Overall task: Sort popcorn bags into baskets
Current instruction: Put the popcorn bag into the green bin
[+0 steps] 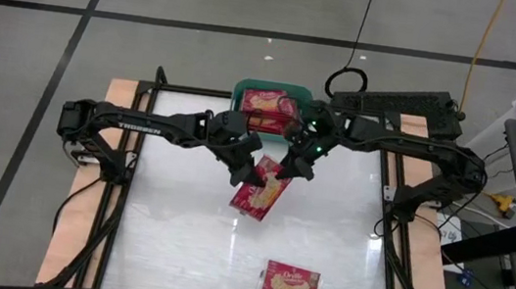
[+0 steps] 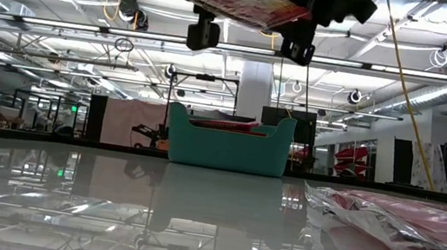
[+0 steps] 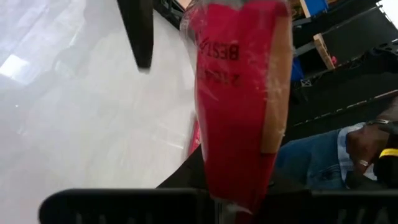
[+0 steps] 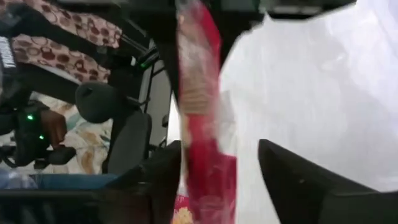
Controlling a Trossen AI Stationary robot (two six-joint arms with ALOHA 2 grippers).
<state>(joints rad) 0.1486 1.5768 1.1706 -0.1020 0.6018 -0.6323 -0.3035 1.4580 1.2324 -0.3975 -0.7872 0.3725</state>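
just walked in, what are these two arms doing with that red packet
Both arms meet over the table's middle, with one red popcorn bag in the air: the left gripper grips it and the right gripper is closing on it. The teal basket behind already holds bags. Another bag lies near the table's front edge.

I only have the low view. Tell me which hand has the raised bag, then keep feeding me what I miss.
Observer: From above, the left hand grips the raised popcorn bag; the right hand is at its other edge.
Operator: Report the basket's contents.
Observer: The basket holds red bags, picture side up.
Operator: Count the loose bags.
Observer: Just one loose bag, lying flat well away from the basket.
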